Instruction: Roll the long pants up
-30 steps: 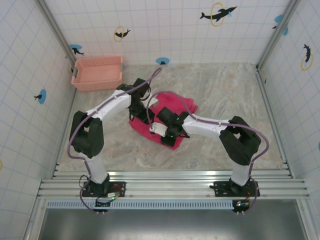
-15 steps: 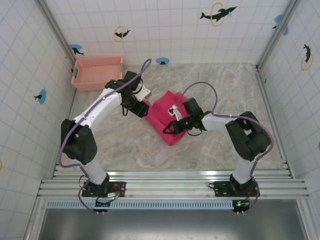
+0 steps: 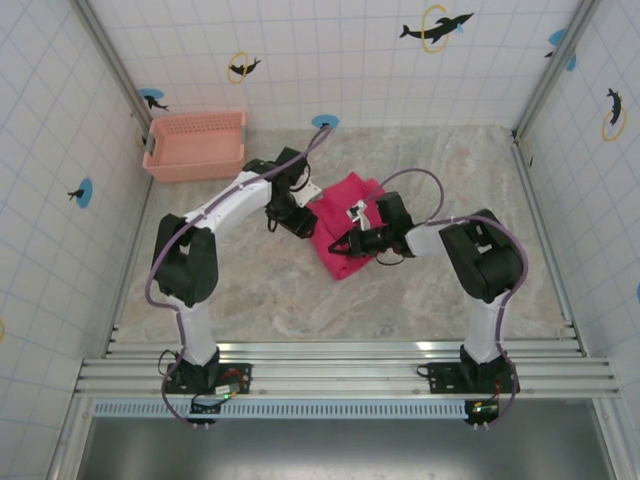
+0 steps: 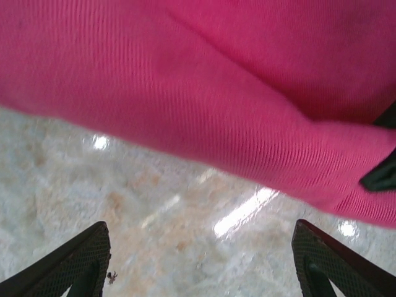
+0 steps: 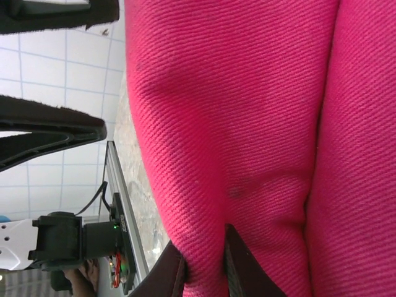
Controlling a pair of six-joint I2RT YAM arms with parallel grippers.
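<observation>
Magenta cloth of the long pants (image 3: 345,205) is being held in a folded heap near the middle of the marbled table (image 3: 430,290), well apart from the salmon basket (image 3: 195,145) in the far left corner. A fold of it is being pinched by the right gripper (image 3: 348,243), whose fingers (image 5: 238,263) are being pressed together on the fabric. The left gripper (image 3: 303,224) is being held spread just beside the heap's left edge, its fingertips (image 4: 93,247) being poised low over bare table, with nothing being gripped between them.
</observation>
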